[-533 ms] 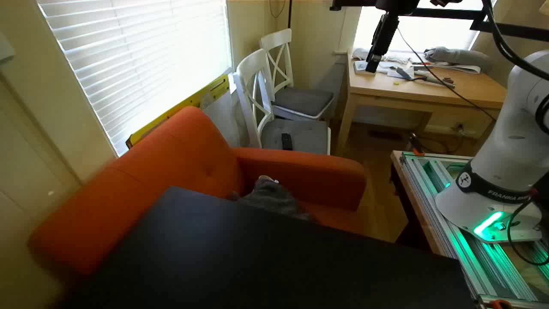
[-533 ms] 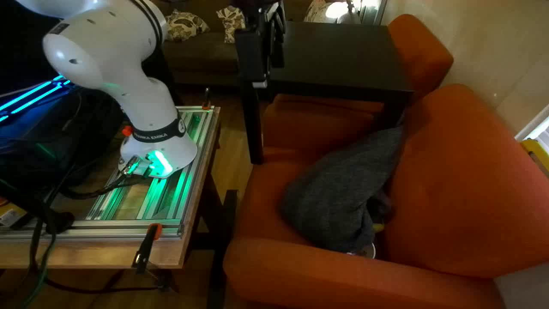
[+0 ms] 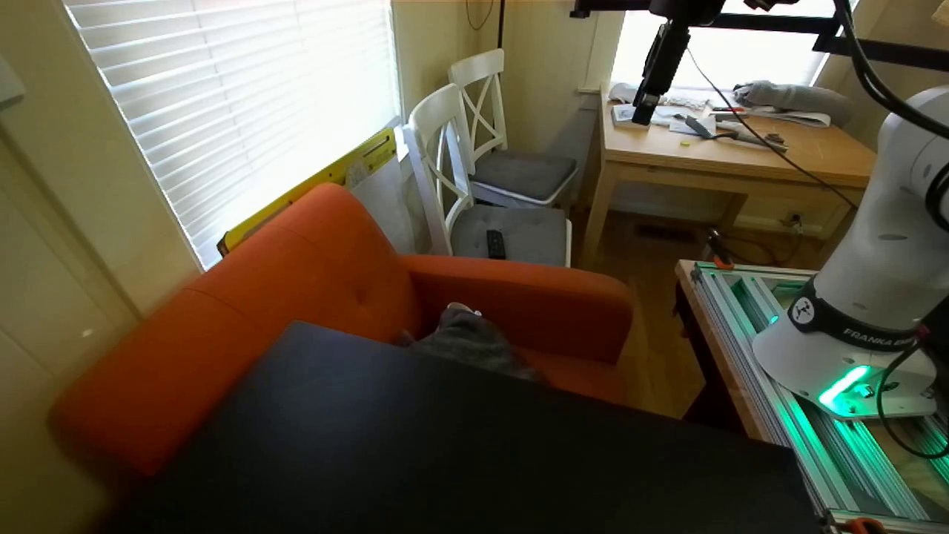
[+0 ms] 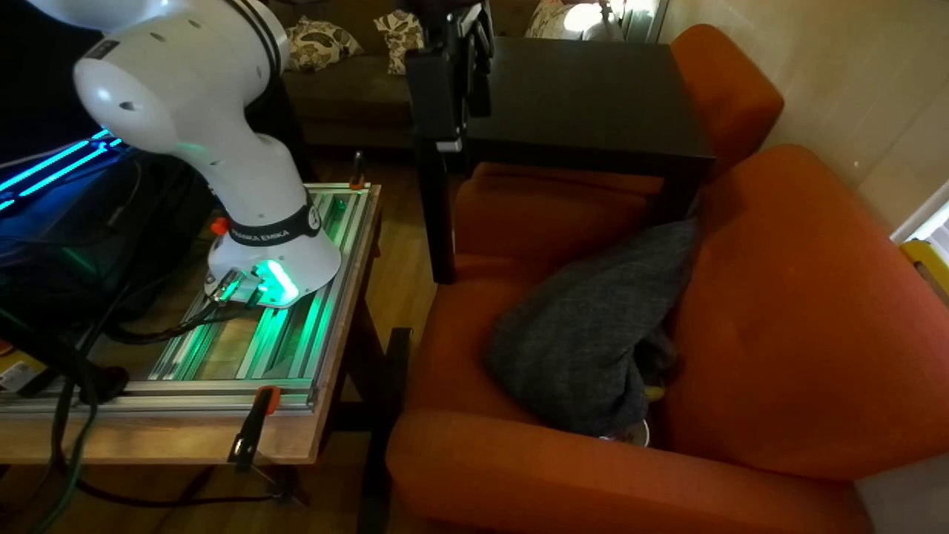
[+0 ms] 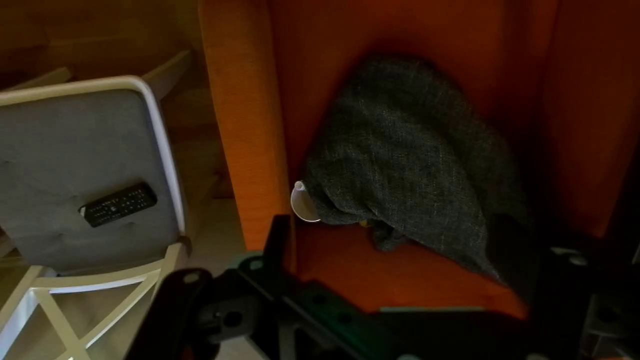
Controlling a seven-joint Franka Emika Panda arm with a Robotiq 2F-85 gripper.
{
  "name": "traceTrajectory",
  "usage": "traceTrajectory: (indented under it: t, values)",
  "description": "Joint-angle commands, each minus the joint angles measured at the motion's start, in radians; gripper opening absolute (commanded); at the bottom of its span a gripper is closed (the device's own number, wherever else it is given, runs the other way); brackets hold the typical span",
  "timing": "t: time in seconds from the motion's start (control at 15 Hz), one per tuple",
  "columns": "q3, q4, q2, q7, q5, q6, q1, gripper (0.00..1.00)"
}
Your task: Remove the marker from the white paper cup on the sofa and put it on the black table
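No change is seen, so the cup (image 5: 303,205), left in the wrist view, is not reached. No marker is seen. The gripper (image 5: 390,225) is spread wide, empty.

Below the gripper (image 5: 392,225), a grey cloth (image 5: 410,150) hides much of the cup (image 5: 303,204); a pale bit (image 5: 299,185) on its rim, near one fingertip in the wrist view, is too small to name. Between the fingers, only a yellow scrap (image 5: 365,223) shows at the cloth's edge. The gripper's body, dark, runs off that view's bottom; left of it, the chair (image 5: 80,165) is cut off. Behind the gripper, in an exterior view, one corner of the table (image 4: 593,96) is blocked. Above the gripper, the arm (image 4: 200,81) is cut off in both exterior views.
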Motion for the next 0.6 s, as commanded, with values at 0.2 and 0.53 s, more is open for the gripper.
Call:
traceTrajectory:
  t: [0.2,0.53]
  values:
    - [0.005,-0.054,0.169,-0.030,0.042,0.290,0.076,1.00]
    - [0.000,-0.050,0.459,-0.164,0.026,0.670,0.167,1.00]
